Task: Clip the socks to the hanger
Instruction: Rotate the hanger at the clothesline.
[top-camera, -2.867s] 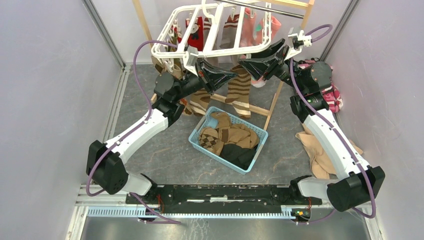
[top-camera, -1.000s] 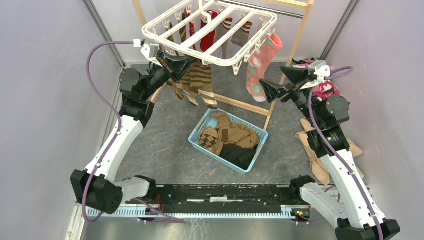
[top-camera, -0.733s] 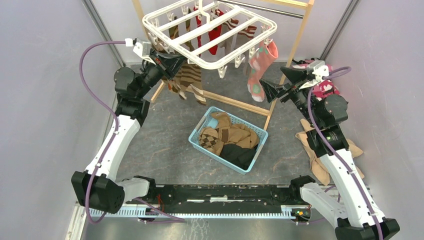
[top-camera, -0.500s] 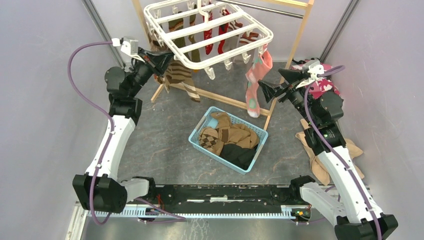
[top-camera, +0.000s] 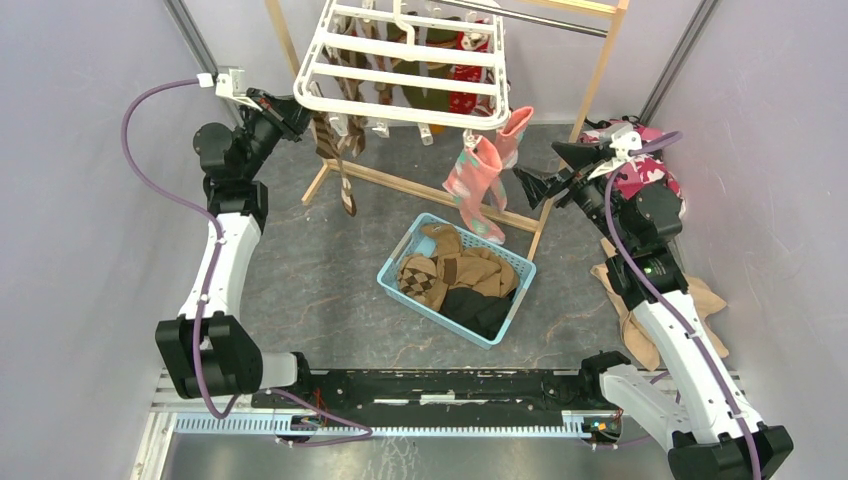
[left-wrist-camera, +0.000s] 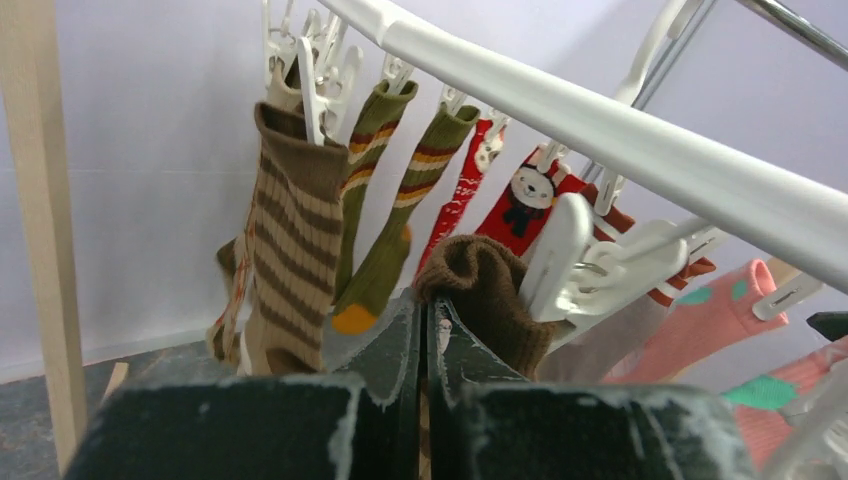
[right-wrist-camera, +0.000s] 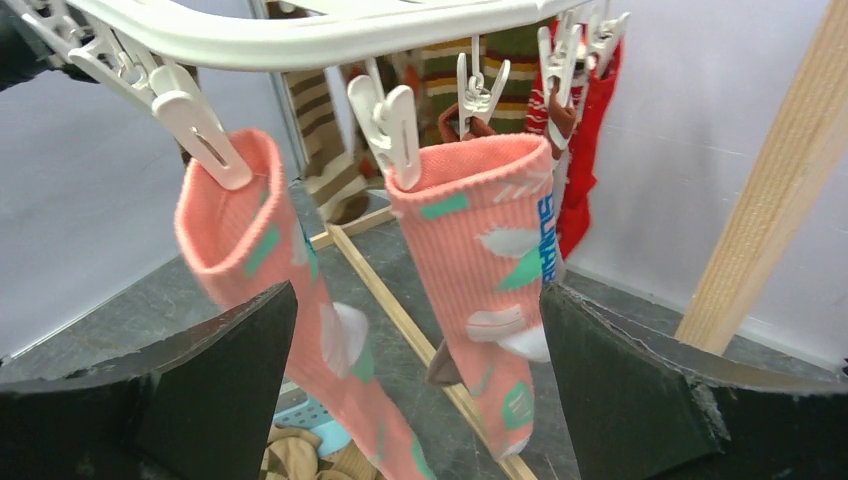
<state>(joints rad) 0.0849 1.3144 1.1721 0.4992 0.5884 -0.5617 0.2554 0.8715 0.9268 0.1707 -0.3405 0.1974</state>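
The white hanger (top-camera: 400, 112) is hanging by its hook from the rail at the top of the wooden stand (top-camera: 390, 185). Socks are dangling from the clips around its rim. A brown striped sock (left-wrist-camera: 290, 240) and two olive striped socks (left-wrist-camera: 375, 220) are hanging toward the hanger's left end, with red socks (left-wrist-camera: 525, 200) further along. Two pink socks (top-camera: 478, 185) are hanging under the hanger's right front corner, each one pinched at the cuff by a white clip (right-wrist-camera: 390, 125).

The left claw (top-camera: 298, 113) is reaching up to the hanger's left front corner with its fingers pressed together. A brown cuff (left-wrist-camera: 485, 290) is sitting right at their tips, just beside another clip, and I cannot tell whether any cloth is caught between them. The right claw (top-camera: 548, 170) is hovering just to the right of the pink socks, spread wide and gripping nothing.

Below the hanger, a light blue basket (top-camera: 401, 246) is sitting on the grey worktop (top-camera: 320, 290), holding a heap of loose socks (top-camera: 450, 275) in brown, tan and black.
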